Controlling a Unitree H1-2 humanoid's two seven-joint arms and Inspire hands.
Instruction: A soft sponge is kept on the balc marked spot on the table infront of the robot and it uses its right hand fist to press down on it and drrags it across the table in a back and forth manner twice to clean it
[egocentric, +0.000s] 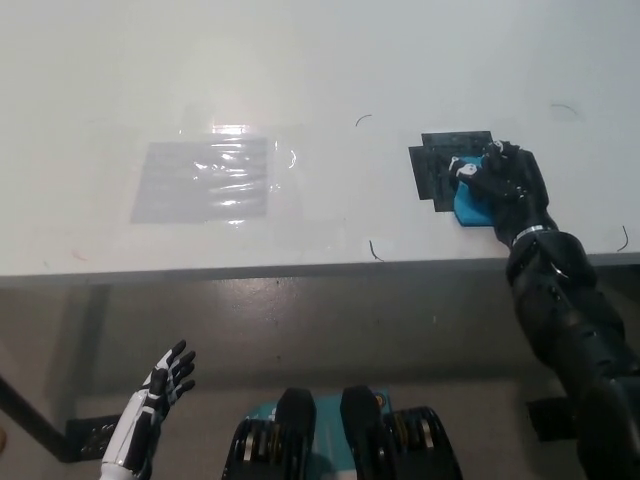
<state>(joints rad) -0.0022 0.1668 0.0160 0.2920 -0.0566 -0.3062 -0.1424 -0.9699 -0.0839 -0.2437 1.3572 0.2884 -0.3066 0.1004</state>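
Right hand (505, 185) fisted, pressing blue sponge (466, 205) on black marked spot (436, 170); left hand (165, 378) low, fingers spread.
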